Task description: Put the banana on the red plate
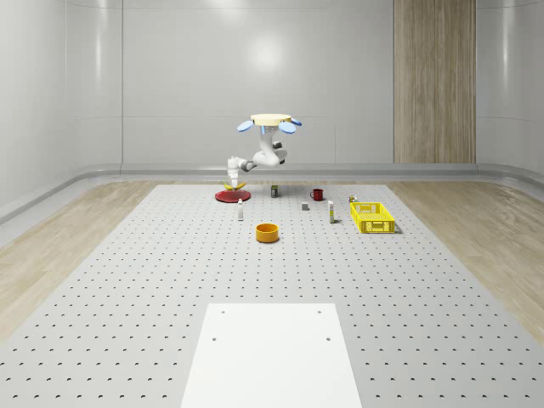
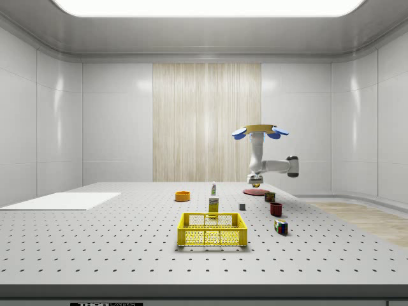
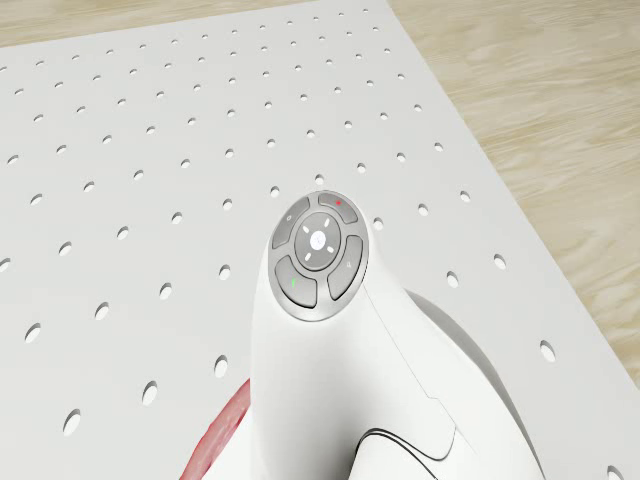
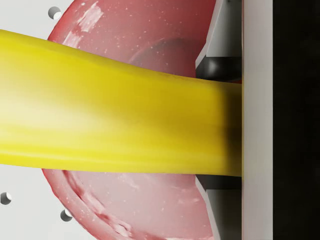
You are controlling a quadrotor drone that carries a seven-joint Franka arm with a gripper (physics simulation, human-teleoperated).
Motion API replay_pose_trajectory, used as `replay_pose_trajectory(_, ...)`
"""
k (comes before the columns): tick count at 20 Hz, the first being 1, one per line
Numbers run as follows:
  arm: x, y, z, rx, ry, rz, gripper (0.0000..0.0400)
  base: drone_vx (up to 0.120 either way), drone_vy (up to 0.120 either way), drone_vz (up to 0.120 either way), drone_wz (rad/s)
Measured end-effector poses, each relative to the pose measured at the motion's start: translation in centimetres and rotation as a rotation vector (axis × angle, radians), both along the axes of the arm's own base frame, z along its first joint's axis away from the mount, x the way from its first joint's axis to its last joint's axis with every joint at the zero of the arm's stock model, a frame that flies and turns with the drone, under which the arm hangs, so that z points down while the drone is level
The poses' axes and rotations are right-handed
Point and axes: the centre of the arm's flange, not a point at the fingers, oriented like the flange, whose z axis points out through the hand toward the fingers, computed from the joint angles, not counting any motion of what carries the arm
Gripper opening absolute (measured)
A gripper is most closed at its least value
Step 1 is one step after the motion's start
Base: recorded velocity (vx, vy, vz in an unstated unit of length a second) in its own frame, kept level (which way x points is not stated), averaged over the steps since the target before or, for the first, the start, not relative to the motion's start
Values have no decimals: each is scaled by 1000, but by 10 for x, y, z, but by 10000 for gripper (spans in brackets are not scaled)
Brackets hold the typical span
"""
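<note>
The drone (image 1: 271, 121) hovers over the far part of the perforated table, just right of the red plate (image 1: 230, 196) in the whole-scene view. Its white arm (image 3: 318, 300) bends down to that plate. The gripper (image 1: 229, 180) is shut on the yellow banana (image 1: 235, 184) and holds it a little above the plate. In the wrist view the banana (image 4: 110, 120) lies crosswise over the red plate (image 4: 135, 35), gripped between both fingers (image 4: 257, 120). In the side view the banana (image 2: 255, 185) hangs just over the plate (image 2: 255, 191).
An orange bowl (image 1: 268, 232), a yellow basket (image 1: 372, 217), a red mug (image 1: 317, 194), two small bottles (image 1: 240, 213) (image 1: 331, 212), a grey cube (image 1: 304, 206) and a small box (image 1: 274, 190) stand on the table. A white sheet (image 1: 272, 353) lies near the front.
</note>
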Motion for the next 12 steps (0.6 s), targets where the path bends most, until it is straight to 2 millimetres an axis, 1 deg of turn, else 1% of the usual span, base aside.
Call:
replay_pose_trajectory(6,0,0,17,0,0,0,202,0,0,0,0)
replay_pose_trajectory(7,0,0,19,0,0,0,216,0,0,0,0)
replay_pose_trajectory(8,0,0,21,-2,1,7,257,0,0,0,0)
replay_pose_trajectory(10,0,0,23,-4,3,20,313,0,0,0,0)
replay_pose_trajectory(12,0,0,21,-6,4,30,347,0,0,0,0)
